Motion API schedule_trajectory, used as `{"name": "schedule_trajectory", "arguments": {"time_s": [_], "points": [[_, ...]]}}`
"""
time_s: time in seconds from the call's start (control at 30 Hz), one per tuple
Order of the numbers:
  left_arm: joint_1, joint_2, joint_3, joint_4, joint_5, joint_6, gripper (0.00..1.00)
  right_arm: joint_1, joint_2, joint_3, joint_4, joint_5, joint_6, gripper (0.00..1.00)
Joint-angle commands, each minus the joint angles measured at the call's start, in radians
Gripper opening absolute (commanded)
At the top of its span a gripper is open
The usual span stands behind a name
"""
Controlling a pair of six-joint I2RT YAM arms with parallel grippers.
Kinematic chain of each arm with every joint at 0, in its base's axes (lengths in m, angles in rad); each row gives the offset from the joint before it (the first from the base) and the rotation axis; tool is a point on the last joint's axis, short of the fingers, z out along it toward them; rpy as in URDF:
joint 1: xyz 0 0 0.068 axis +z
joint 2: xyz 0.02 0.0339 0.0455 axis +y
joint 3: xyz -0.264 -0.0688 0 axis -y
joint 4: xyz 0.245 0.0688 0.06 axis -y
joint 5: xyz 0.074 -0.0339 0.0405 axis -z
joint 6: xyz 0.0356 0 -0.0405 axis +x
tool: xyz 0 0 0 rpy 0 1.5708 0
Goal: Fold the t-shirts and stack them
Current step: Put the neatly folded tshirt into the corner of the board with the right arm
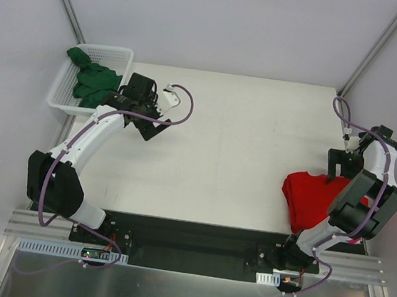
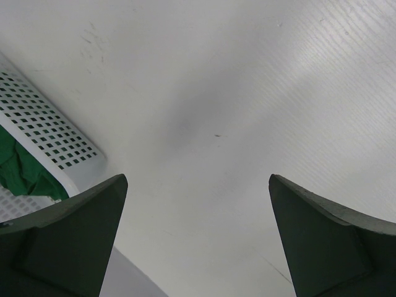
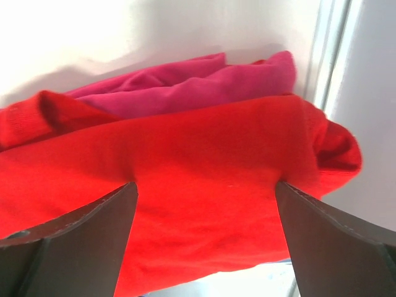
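Red t-shirt (image 3: 204, 198) lies folded above the magenta t-shirt (image 3: 185, 83). The 2 fingers (image 3: 68, 247) stand wide apart over it.

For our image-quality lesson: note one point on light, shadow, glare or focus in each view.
Top external: even, soft light, only faint shadows on the table. Left wrist: a pale sheen at upper right, a soft grey shadow at centre. Right wrist: upper left washed out white; the red t-shirt vividly saturated.

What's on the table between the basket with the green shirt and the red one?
Only the left gripper, open, beside the basket; from there to the red t-shirt the table is bare, as the top view shows.
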Motion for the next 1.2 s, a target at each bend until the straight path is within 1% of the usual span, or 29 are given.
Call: {"name": "schedule_trajectory", "arguments": {"time_s": [0.0,0.23,0.37,0.43,0.73,0.8,0.9,0.93,0.97,1.03,1.17], "points": [[-0.010,-0.002,0.035,-0.008,0.013,0.009,0.99,-0.012,0.016,0.031,0.012,0.086,-0.027,0.96],[-0.013,0.019,0.060,-0.006,0.015,0.007,0.99,-0.021,0.048,0.034,0.027,0.121,-0.034,0.96],[-0.014,0.026,0.067,-0.006,0.010,0.010,0.99,-0.024,0.068,0.028,0.009,0.063,-0.044,0.96],[-0.016,0.030,0.069,-0.005,0.009,0.011,0.99,-0.024,0.071,0.020,0.006,0.066,-0.044,0.96],[-0.020,0.038,0.070,-0.006,0.009,0.015,0.99,-0.035,0.062,0.051,0.024,0.184,-0.045,0.96],[-0.020,0.035,0.067,-0.005,0.010,0.014,0.99,-0.043,0.037,0.065,0.006,0.182,-0.039,0.96],[-0.022,0.030,0.064,-0.006,0.007,0.014,0.99,-0.049,-0.007,0.089,-0.095,0.101,-0.024,0.96],[-0.020,0.030,0.063,-0.005,0.007,0.017,0.99,-0.049,-0.030,0.086,-0.120,0.048,-0.022,0.96],[-0.022,0.029,0.061,-0.005,0.006,0.017,0.99,-0.049,-0.051,0.071,-0.172,0.023,-0.021,0.96],[-0.022,0.029,0.058,-0.006,0.007,0.015,0.99,-0.049,-0.126,0.042,-0.212,-0.054,-0.028,0.96],[-0.023,0.033,0.058,-0.005,0.010,0.014,0.99,-0.057,-0.246,-0.100,-0.241,-0.057,-0.076,0.96]]}}
